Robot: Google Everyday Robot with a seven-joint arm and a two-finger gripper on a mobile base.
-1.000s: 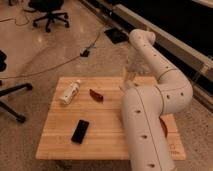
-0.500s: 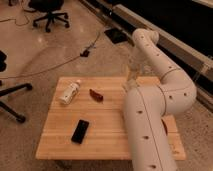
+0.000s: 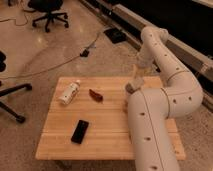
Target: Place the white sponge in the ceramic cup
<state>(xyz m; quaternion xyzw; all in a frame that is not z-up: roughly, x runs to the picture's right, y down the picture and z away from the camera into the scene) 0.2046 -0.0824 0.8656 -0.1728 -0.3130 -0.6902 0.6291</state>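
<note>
Apparently the tool (image 3: 134, 84) hangs over the table's (image 3: 107, 137) far side, grip unclear.

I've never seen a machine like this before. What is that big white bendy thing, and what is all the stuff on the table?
The big white bendy thing is a robot arm. It curls up, over and back down to the wooden table. At its tip is its pincer, which works like two fingers; it is well above the far right part of the table. The picture is taken from above, looking down past the arm. On the table lie a white plastic bottle on its side, a small reddish-brown thing I can't name for sure, and a black phone. I can't see a sponge or a cup; the arm may be hiding them. Behind, on the floor, stands an office chair.
</note>
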